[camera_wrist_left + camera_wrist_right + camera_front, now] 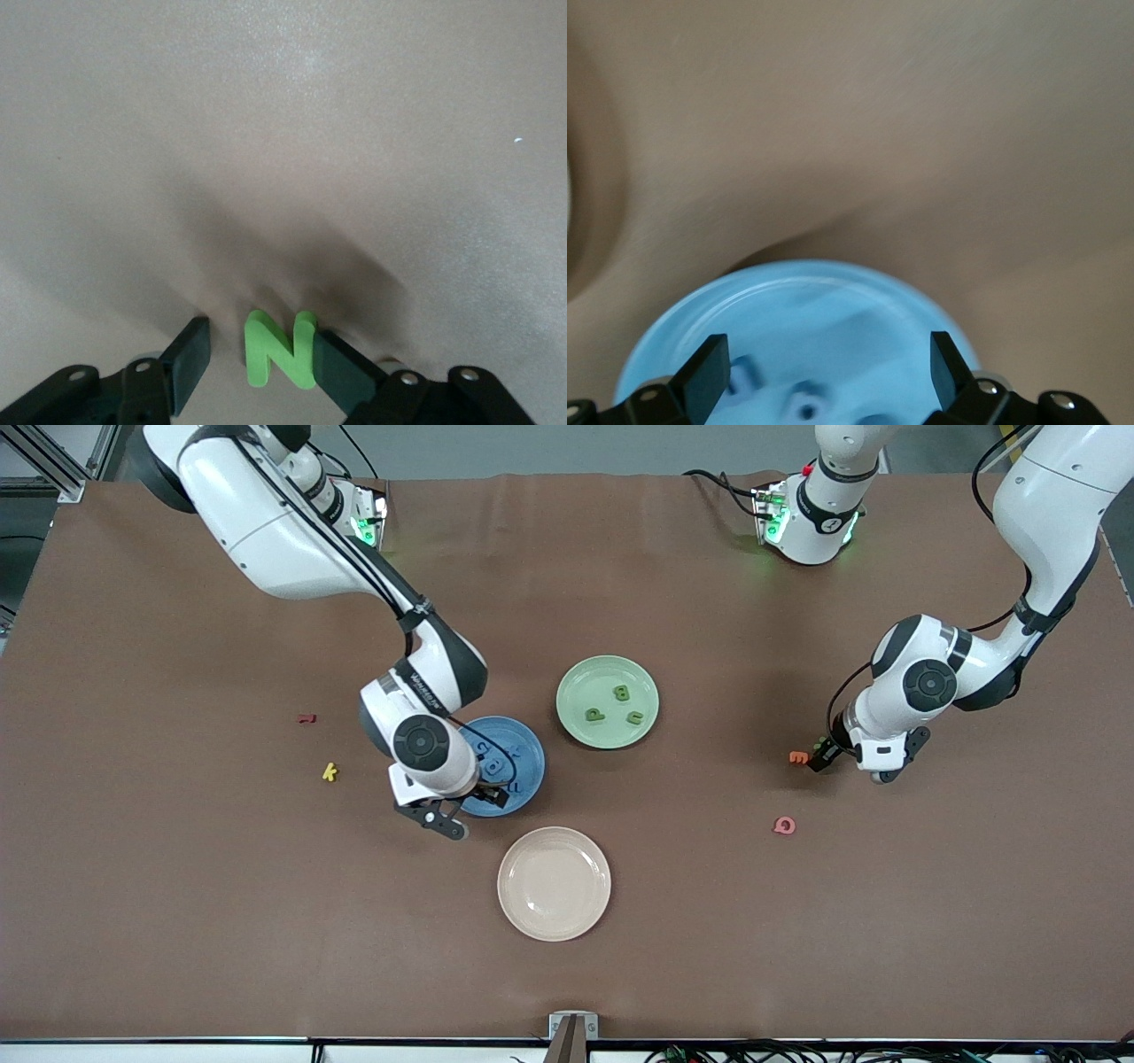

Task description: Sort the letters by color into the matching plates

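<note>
The left gripper's (257, 367) jaws stand partly apart around a green N (282, 351). The N stands upright between them, its long axis up and down, face toward the wrist camera. One jaw touches the N's edge; the other stands a little off it, so whether the N is truly clamped I cannot tell. In the front view this gripper (824, 757) is low at the table (177, 921), toward the left arm's end, just beside an orange letter (798, 757).

The right gripper's (824, 372) jaws are wide apart with nothing between them, over the blue plate (859, 310). Blue letters (804, 409) lie flat in the plate below the jaws; their shapes are too blurred to read. In the front view this gripper (483, 793) is over the edge of the blue plate (524, 748) that lies nearer the camera.

Nearest the camera lies the cream plate (509, 886). A little farther, toward the left arm's end, lies a pink letter (784, 825). Toward the right arm's end lie a yellow k (330, 771) and, farther, a small red letter (306, 717).

Farthest of the plates is the green plate (585, 677), just beside the blue one. It holds three green letters (621, 691) lying flat, well apart from both grippers.
</note>
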Robot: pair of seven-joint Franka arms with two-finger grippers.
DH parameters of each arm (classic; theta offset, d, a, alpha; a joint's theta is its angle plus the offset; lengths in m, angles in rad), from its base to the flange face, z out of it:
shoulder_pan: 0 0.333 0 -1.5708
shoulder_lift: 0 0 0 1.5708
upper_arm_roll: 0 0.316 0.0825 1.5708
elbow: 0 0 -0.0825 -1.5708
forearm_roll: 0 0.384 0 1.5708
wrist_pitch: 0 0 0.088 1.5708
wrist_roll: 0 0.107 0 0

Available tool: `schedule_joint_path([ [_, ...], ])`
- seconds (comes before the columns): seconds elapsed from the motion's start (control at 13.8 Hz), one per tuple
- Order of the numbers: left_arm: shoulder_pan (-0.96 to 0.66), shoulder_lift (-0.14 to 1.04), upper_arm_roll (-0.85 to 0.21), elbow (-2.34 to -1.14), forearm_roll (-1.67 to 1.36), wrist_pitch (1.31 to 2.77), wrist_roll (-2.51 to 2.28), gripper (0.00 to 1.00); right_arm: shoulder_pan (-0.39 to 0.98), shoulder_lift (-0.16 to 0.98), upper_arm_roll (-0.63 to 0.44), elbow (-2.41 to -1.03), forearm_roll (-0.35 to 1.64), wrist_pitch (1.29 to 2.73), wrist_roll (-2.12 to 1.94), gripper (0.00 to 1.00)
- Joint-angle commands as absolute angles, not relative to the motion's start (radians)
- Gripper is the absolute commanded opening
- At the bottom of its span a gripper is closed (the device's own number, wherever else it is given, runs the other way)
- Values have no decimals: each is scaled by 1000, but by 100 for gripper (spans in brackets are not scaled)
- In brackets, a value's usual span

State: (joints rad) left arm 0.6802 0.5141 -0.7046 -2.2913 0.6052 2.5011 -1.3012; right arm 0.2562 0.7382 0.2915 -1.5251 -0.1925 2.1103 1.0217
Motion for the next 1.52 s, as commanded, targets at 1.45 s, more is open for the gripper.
schedule_joint_path([
  [1.45,655,617,-709,-2224,638,2533,-1335,53,115,132,-96,-1855,-23,1812,26,100],
])
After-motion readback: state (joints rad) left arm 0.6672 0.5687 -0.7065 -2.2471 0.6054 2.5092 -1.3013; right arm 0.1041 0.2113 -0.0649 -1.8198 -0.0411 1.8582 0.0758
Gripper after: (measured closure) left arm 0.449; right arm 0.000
